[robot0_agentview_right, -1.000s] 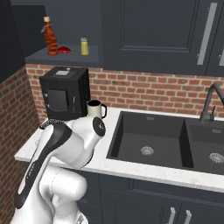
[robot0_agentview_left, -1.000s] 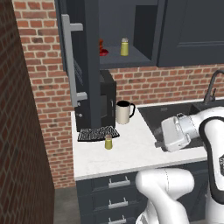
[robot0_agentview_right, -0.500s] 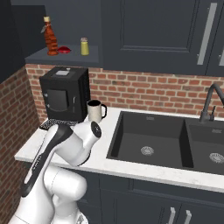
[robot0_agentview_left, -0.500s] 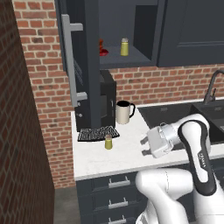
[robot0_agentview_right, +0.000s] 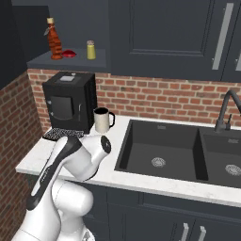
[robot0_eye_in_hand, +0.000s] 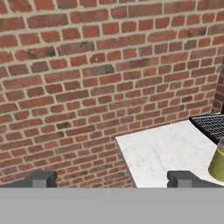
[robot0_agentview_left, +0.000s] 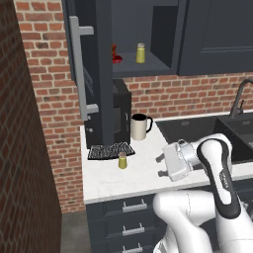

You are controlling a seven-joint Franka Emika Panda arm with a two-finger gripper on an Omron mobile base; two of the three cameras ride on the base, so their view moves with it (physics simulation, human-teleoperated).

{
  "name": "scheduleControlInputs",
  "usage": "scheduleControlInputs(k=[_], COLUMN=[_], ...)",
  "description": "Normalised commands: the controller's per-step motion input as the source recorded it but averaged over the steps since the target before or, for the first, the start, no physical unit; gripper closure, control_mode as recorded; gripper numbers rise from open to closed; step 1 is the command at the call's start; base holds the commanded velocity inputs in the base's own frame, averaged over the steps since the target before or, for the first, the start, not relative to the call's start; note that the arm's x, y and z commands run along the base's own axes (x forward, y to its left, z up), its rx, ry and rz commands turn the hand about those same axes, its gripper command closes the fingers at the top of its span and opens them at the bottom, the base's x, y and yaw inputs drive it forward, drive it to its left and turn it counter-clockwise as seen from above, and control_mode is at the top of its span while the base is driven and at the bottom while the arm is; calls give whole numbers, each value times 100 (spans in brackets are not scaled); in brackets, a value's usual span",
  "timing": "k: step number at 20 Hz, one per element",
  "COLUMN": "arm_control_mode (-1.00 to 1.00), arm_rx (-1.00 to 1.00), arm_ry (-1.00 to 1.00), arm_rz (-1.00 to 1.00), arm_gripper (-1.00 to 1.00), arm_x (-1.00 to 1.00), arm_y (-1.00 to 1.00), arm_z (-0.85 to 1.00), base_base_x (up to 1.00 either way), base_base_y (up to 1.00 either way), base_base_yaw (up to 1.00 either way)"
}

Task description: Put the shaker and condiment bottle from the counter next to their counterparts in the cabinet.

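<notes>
The tool [robot0_agentview_left: 161, 166] sits low over the counter [robot0_agentview_left: 128, 178], turned sideways toward the brick side wall [robot0_eye_in_hand: 87, 78], fingers spread as wide as they go and nothing between them. In the hand view the two dark fingertips [robot0_eye_in_hand: 41, 178] poke up at the bottom with a big gap, and the shaker [robot0_eye_in_hand: 218, 164] is just creeping in at the right edge, so the aim looks off to one side of it for now.

From the left base view the shaker [robot0_agentview_left: 122, 160] stands upright on the counter, just in front of the black drip grate [robot0_agentview_left: 110, 150] at the foot of the coffee machine [robot0_agentview_right: 68, 106], near the tool but not touching it. A cream mug [robot0_agentview_left: 139, 127] stands behind it, beside the machine.

Up top, the cabinet [robot0_agentview_left: 143, 34] hangs open, door [robot0_agentview_left: 91, 69] swung out with its long silver handle facing forward. On its shelf sit the yellow shaker [robot0_agentview_right: 91, 50] and a tall red bottle [robot0_agentview_right: 55, 45], with a small red dish [robot0_agentview_right: 69, 53] between them. That's where the matching stuff is meant to go, so the gap beside the yellow one is probably the target.

Best guess: the arm is lining up for the shaker first and needs to swing a bit to get it centred between the fingers.
</notes>
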Motion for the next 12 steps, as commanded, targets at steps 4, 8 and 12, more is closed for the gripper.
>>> scheduleControlInputs(k=[4,8,12], arm_control_mode=[-100,-100,-100], arm_rx=[0,0,0], arm_ry=[-11,14,5], arm_rz=[0,5,3], arm_gripper=[-100,-100,-100], arm_x=[37,29,41], arm_y=[11,31,18], arm_z=[-46,-39,-35], base_base_x=[0,0,0], base_base_y=[0,0,0], base_base_yaw=[0,0,0])
